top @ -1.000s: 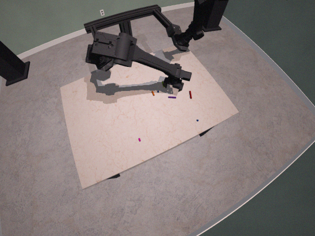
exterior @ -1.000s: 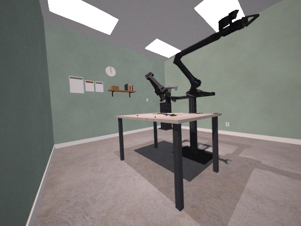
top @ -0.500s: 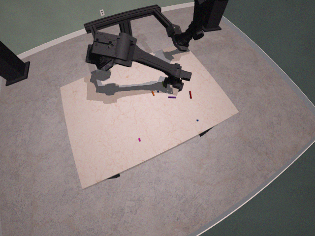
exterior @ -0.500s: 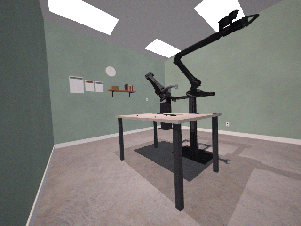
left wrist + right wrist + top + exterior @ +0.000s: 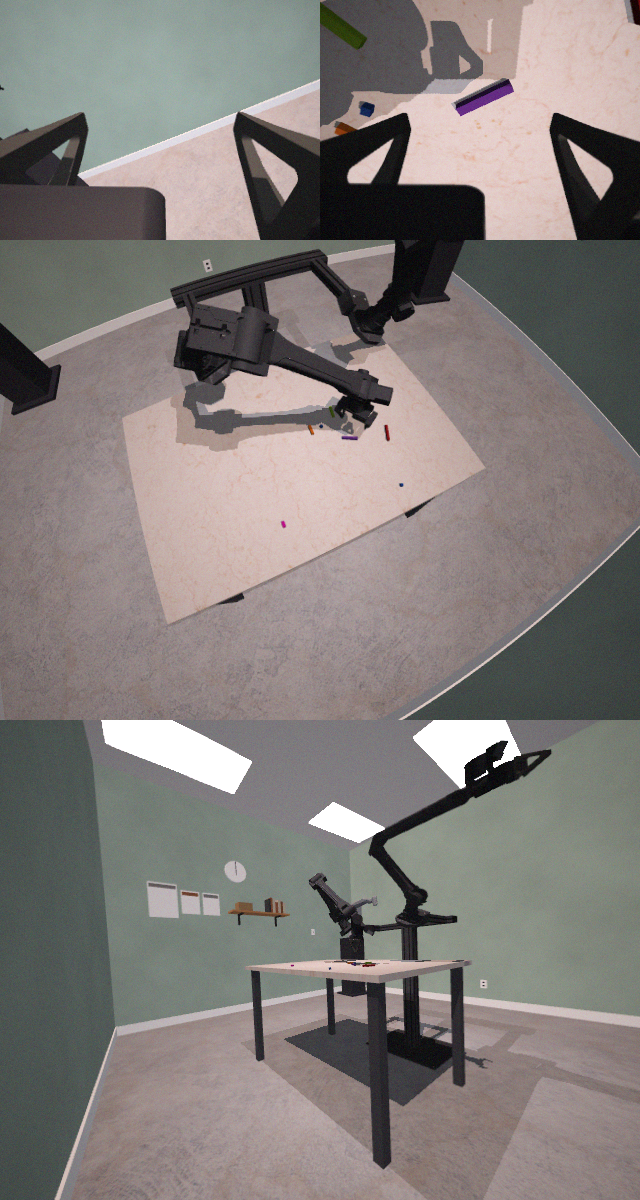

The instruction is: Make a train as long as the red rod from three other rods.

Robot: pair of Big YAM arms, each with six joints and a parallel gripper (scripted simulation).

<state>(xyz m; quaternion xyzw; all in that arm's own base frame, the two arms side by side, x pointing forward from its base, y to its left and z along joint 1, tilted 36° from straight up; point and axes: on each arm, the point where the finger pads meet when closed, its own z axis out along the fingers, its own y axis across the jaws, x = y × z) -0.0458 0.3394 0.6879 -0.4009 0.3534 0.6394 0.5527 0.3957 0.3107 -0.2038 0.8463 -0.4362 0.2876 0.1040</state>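
Observation:
The red rod lies flat at the back right of the table. Left of it lie a purple rod, a lime rod, an orange rod and a blue rod, all apart from each other. A second blue rod and a magenta rod lie alone nearer the front. My right gripper is open and empty, hanging above the purple rod. My left gripper is open and empty, raised high off the table and facing the wall.
The arms' black stand rises behind the table's back edge. Two dark pillars stand on the floor off the table's back corners. The right arm's shadow falls across the back of the table.

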